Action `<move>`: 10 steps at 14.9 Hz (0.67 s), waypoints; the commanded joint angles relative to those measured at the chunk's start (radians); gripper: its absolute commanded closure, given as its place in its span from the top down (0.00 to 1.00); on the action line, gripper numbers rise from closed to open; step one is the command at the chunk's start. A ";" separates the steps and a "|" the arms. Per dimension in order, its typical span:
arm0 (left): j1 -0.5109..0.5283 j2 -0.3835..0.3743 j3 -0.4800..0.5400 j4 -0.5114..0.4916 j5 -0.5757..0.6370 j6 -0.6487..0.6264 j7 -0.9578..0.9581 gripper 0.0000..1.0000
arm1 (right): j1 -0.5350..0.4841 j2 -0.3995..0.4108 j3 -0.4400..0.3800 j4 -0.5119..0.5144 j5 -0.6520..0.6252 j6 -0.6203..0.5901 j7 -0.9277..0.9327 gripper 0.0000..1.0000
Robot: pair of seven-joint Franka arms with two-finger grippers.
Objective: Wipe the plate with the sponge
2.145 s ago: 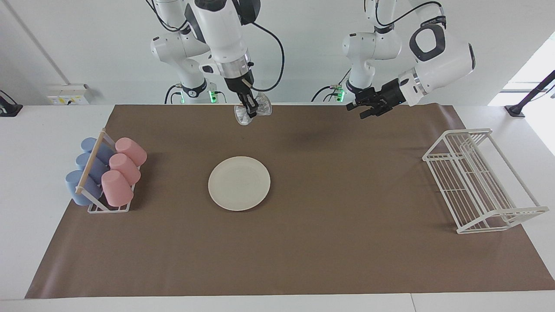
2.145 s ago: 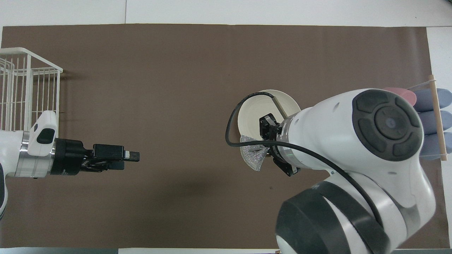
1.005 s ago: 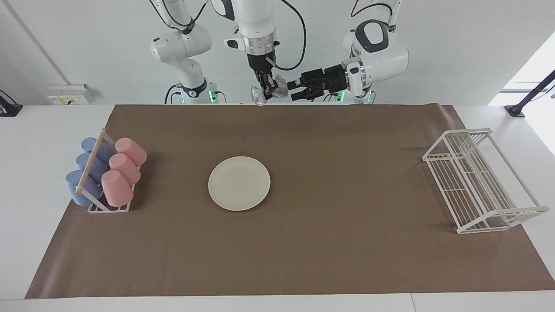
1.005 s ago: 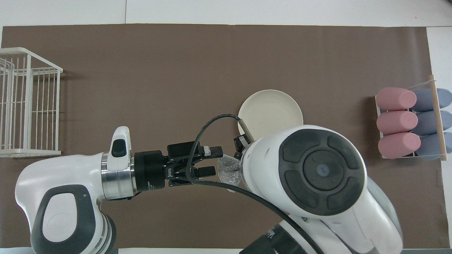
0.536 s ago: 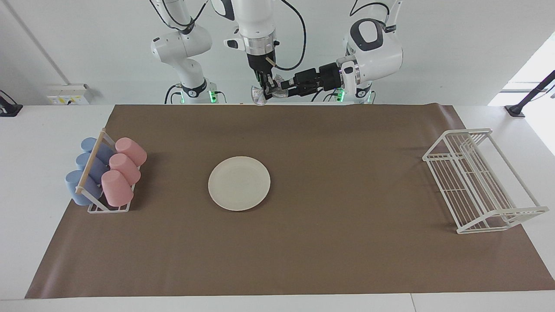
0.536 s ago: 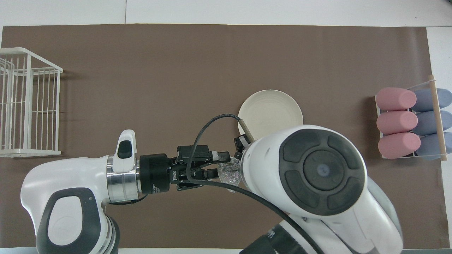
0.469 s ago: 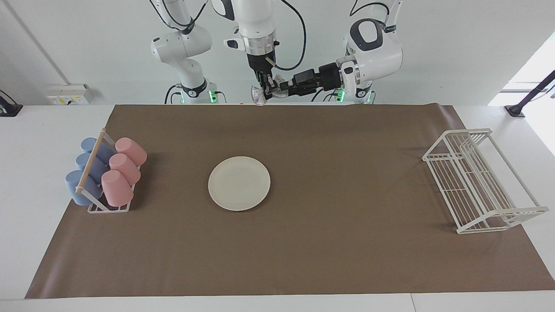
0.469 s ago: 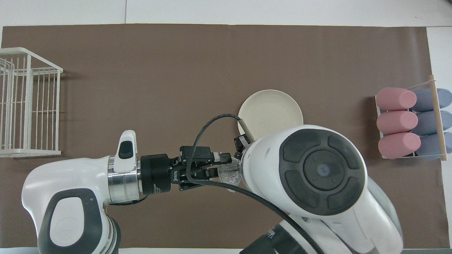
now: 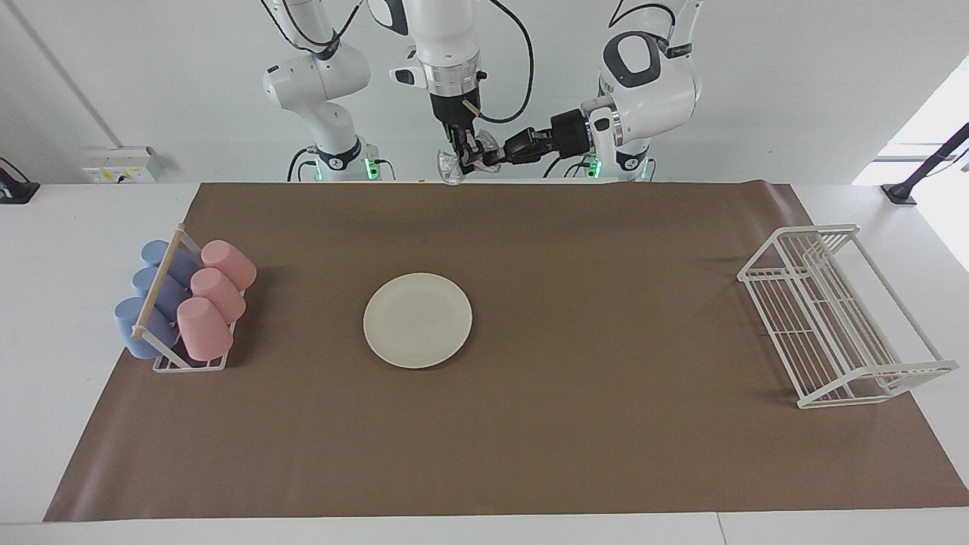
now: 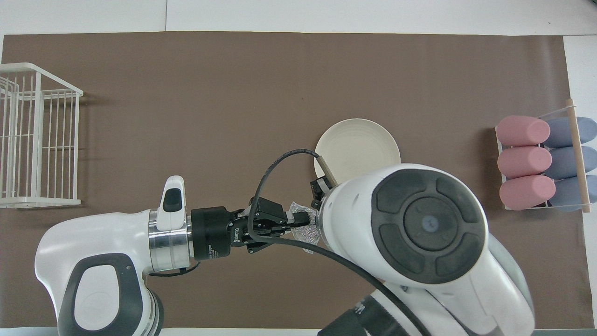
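Both grippers meet high in the air on the sponge (image 9: 454, 163), over the mat, well in from its edge nearest the robots: the right gripper (image 9: 468, 159) hangs straight down, clamped on it, and the left gripper (image 9: 493, 157) reaches in level from the side, its fingers pinched onto the same sponge. Farther from the robots than that sponge, the plate (image 9: 417, 320) lies flat on the mat, well apart from both grippers.

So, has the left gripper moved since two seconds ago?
Yes. The left gripper has swung from the wire rack's end of the table toward the middle, and is now shut on the sponge beside the right gripper.
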 commanded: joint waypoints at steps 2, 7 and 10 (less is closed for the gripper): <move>-0.018 -0.040 0.005 -0.020 -0.018 0.031 -0.037 0.00 | -0.040 0.002 0.005 0.010 -0.020 -0.003 -0.037 0.84; -0.010 -0.040 0.008 -0.020 -0.015 0.031 -0.051 0.00 | -0.184 -0.009 0.002 0.010 -0.020 -0.012 -0.555 1.00; 0.016 -0.041 0.009 -0.031 -0.007 0.031 -0.051 0.00 | -0.287 -0.012 0.002 0.008 -0.020 -0.016 -0.860 1.00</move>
